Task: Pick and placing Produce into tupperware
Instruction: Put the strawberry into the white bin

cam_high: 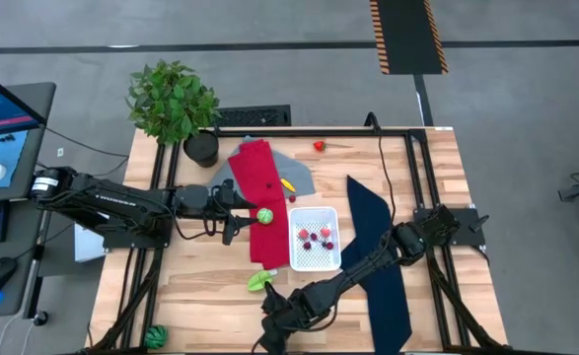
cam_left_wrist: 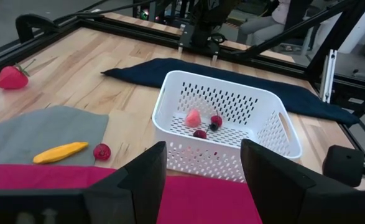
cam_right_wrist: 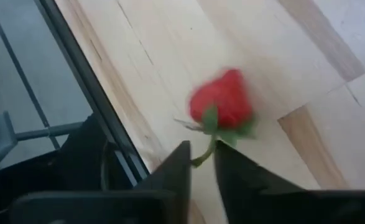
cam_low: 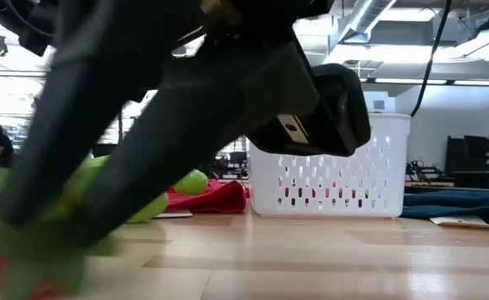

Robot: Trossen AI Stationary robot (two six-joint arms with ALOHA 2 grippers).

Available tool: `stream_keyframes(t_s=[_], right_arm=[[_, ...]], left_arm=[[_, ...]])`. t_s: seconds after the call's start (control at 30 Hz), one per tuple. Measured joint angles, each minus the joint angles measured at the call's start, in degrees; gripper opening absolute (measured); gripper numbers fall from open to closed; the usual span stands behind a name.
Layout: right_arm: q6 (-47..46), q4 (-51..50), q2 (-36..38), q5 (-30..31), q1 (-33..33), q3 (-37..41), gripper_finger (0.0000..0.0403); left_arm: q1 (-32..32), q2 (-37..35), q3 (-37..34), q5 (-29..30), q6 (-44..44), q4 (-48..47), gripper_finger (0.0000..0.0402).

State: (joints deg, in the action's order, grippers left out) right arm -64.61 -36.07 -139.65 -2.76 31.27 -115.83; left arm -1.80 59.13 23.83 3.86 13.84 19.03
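Note:
The white tupperware [cam_high: 315, 211] stands mid-table with several small red and pink produce pieces [cam_left_wrist: 201, 121] on its base. A red strawberry-like toy [cam_right_wrist: 222, 99] with green leaves and stem lies at the table's near edge, with my right gripper [cam_right_wrist: 201, 152] closing on it. My left gripper [cam_left_wrist: 201, 180] hovers open over the red cloth [cam_high: 259, 197], facing the tub. A green ball [cam_high: 265, 214] rests on that cloth. A yellow-green piece [cam_high: 259, 282] lies on the wood near the tub. My right gripper is closing on the toy's thin green stem [cam_right_wrist: 204, 151] between its two fingertips, slanting down toward the table's near edge. The red body sticks out beyond the fingers. I cannot tell whether it rests on the wood or is just clear of it.
A navy cloth [cam_high: 378, 256] lies right of the tub under my right arm. A grey cloth [cam_left_wrist: 39, 127] carries a yellow piece [cam_left_wrist: 61, 152] and a small red one [cam_left_wrist: 101, 151]. Another strawberry [cam_high: 320, 146] lies at the far edge, and a potted plant [cam_high: 176, 99] at the far left.

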Motion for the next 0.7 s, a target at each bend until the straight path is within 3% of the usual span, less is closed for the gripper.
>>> stream_keyframes(t_s=[0.07,0.13,0.27,0.43,0.7], right_arm=[[0.6,-0.1,0.0,0.0,0.0,0.0,0.0033],[1.5,-0.1,0.0,0.0,0.0,0.0,0.0016],[1.7,-0.4,0.0,0.0,-0.1,0.0,0.0033],[3.6,-1.9,0.0,0.1,-0.3,0.0,0.0013],[5.3,-6.4,0.2,0.2,-0.7,-1.9,0.0013]], left_arm=[[0.0,0.0,0.0,0.0,0.0,0.0,0.0196],[0.0,0.0,0.0,0.0,0.0,0.0,0.0196],[0.0,0.0,0.0,0.0,0.0,0.0,0.0196],[0.0,0.0,0.0,0.0,0.0,0.0,0.0196],[0.0,0.0,0.0,0.0,0.0,-0.1,0.0196]])
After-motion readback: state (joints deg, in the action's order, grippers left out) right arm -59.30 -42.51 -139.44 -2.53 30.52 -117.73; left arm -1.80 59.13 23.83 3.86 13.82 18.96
